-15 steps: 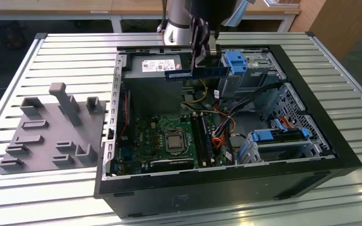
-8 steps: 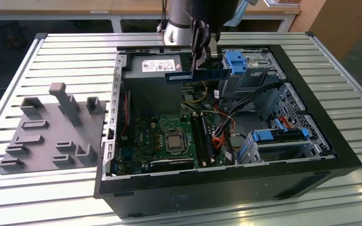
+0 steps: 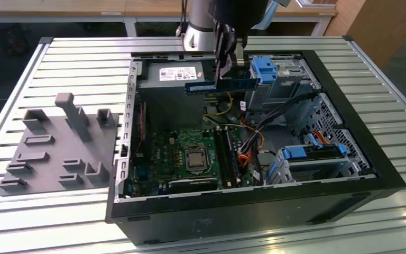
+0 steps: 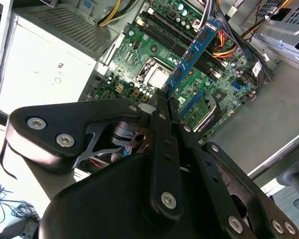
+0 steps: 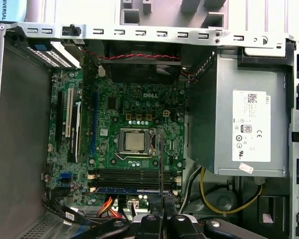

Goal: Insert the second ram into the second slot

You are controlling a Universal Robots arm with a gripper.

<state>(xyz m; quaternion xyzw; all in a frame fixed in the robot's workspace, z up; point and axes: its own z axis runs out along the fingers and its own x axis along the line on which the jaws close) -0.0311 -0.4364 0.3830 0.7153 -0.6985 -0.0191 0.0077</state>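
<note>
The second ram (image 3: 210, 85), a thin blue stick, hangs level above the open computer case (image 3: 188, 211), over its far side. My gripper (image 3: 225, 78) is shut on it near the middle. In the second wrist view the second ram (image 4: 194, 50) reaches out from the gripper (image 4: 165, 97) over the green motherboard (image 4: 134, 55). In the first wrist view the second ram (image 5: 160, 159) appears edge-on as a thin line crossing the dark memory slots (image 5: 129, 174), well above them. The gripper (image 5: 164, 214) sits behind it. Another blue stick (image 5: 124, 189) is seated in one slot.
A grey power supply (image 5: 244, 124) fills the case corner beside the slots. Orange and black cables (image 3: 249, 143) run close to the slots. Blue drive-bay clips (image 3: 266, 69) and a second clip (image 3: 312, 153) flank the board. A grey fixture block (image 3: 55, 148) lies on the slatted table at the exterior view's left.
</note>
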